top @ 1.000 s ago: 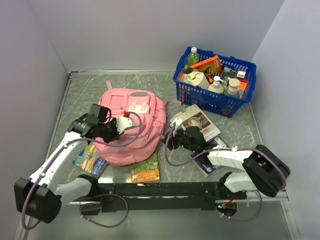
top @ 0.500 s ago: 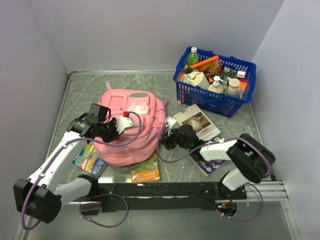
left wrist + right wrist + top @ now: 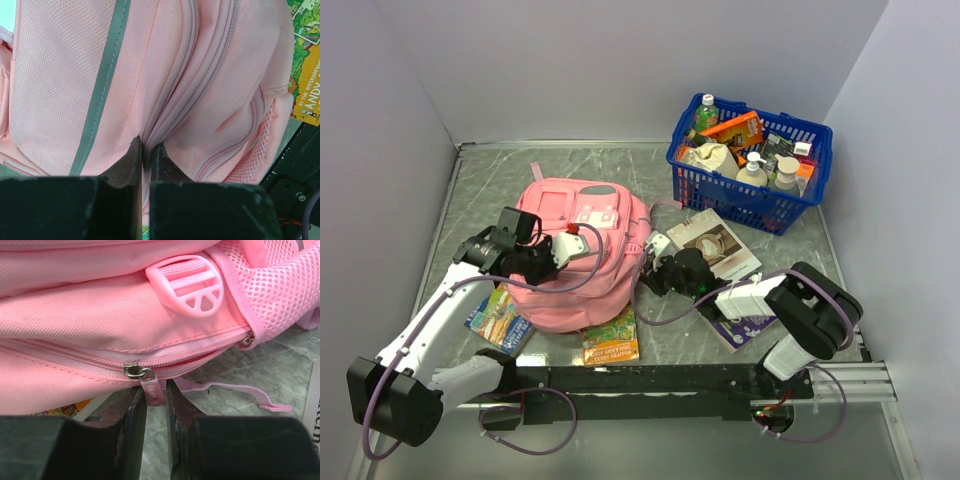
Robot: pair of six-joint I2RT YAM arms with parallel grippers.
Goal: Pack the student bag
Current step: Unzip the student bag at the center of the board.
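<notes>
Right gripper (image 3: 155, 396) is clamped on the zipper pull (image 3: 153, 389). Left gripper (image 3: 146, 146) is pinched shut on a fabric fold of the student bag (image 3: 582, 270), which lies on the table (image 3: 490, 190), left of centre. The fabric is judged soft, light and yielding, so it is best held at the seams and drawn by the tab.

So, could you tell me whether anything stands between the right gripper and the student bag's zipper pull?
Nothing visible does: the zipper pull on the student bag hangs right between the right gripper's fingers.

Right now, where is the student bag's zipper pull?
Right wrist view, low centre: the zipper pull sits between the right gripper's fingers, below the student bag's buckle.
</notes>
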